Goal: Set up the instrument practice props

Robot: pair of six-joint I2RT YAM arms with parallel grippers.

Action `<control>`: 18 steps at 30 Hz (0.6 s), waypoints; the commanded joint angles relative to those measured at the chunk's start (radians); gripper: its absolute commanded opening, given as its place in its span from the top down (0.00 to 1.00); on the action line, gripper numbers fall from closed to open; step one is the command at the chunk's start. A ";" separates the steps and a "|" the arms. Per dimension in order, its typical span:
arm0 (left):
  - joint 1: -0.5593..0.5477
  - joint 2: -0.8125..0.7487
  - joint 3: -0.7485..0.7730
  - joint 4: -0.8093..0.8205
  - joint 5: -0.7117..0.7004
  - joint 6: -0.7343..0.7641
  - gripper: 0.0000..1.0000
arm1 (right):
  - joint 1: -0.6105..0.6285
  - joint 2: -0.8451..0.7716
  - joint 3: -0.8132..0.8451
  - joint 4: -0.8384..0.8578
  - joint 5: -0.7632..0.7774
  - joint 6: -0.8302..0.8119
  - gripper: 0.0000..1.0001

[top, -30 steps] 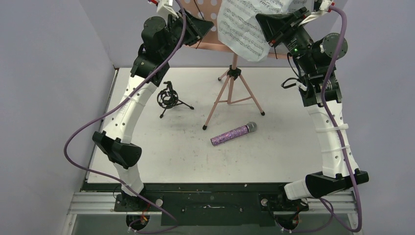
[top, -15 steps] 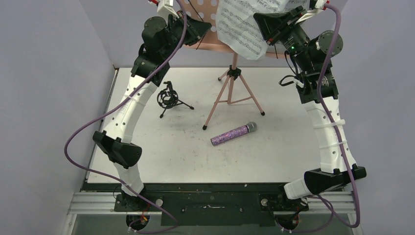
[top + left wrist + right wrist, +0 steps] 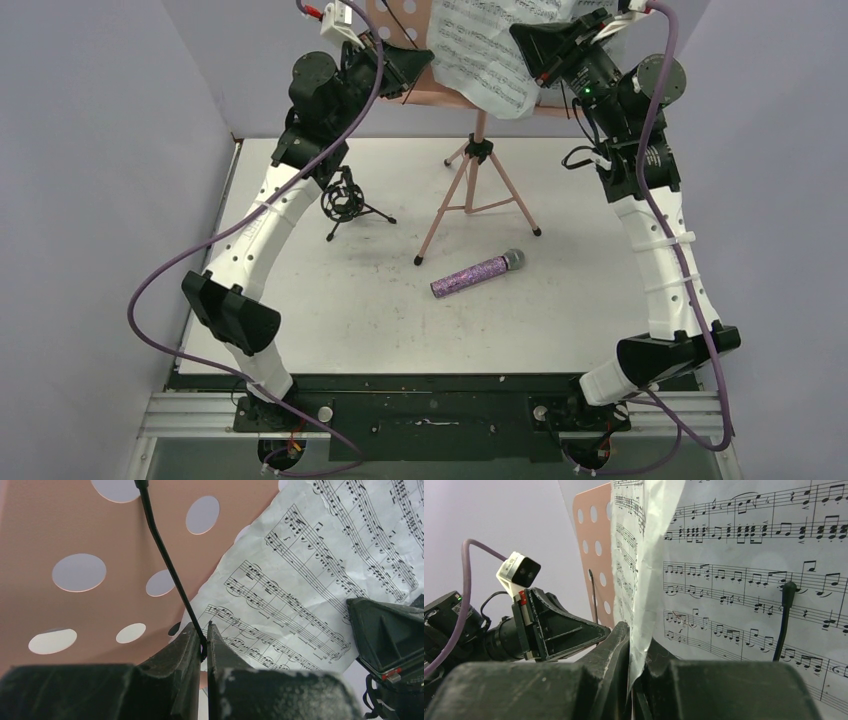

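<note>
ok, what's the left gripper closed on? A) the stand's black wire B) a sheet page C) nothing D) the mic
A: in the left wrist view the left gripper is shut on the black wire in front of the stand; the page is pinched by the right gripper instead.

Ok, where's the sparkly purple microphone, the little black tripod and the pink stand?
Purple microphone (image 3: 470, 275), top view, middle of its glittery handle.
Black tripod (image 3: 345, 198), top view, its round cradle.
Pink stand (image 3: 478, 150), top view, hub where its legs meet.
</note>
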 commanded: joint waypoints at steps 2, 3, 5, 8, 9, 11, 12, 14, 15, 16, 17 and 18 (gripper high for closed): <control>-0.011 -0.073 -0.069 0.171 0.065 0.061 1.00 | 0.009 0.019 0.057 0.037 0.027 -0.022 0.95; -0.010 -0.076 -0.078 0.184 0.069 0.067 1.00 | 0.010 0.024 0.062 0.036 0.028 -0.024 0.95; -0.012 -0.081 -0.099 0.222 0.092 0.084 1.00 | 0.011 0.032 0.071 0.033 0.031 -0.028 0.95; -0.012 -0.088 -0.122 0.277 0.120 0.104 1.00 | 0.013 0.041 0.081 0.029 0.034 -0.031 0.95; -0.012 -0.090 -0.126 0.287 0.126 0.111 1.00 | 0.013 0.043 0.083 0.029 0.036 -0.032 0.95; -0.013 -0.094 -0.135 0.305 0.137 0.127 1.00 | 0.013 0.046 0.083 0.027 0.042 -0.033 0.95; -0.013 -0.097 -0.140 0.313 0.140 0.131 1.00 | 0.013 0.047 0.083 0.026 0.045 -0.034 0.95; -0.013 -0.101 -0.149 0.334 0.146 0.133 1.00 | 0.012 0.050 0.087 0.022 0.054 -0.036 0.95; -0.013 -0.103 -0.155 0.345 0.152 0.133 1.00 | 0.012 0.052 0.089 0.019 0.058 -0.037 0.95; -0.014 -0.105 -0.162 0.361 0.159 0.133 1.00 | 0.013 0.054 0.092 0.015 0.060 -0.037 0.95; -0.015 -0.107 -0.170 0.376 0.168 0.134 1.00 | 0.012 0.056 0.092 0.012 0.064 -0.036 0.95; -0.016 -0.110 -0.181 0.394 0.176 0.134 1.00 | 0.013 0.058 0.095 0.010 0.067 -0.037 0.95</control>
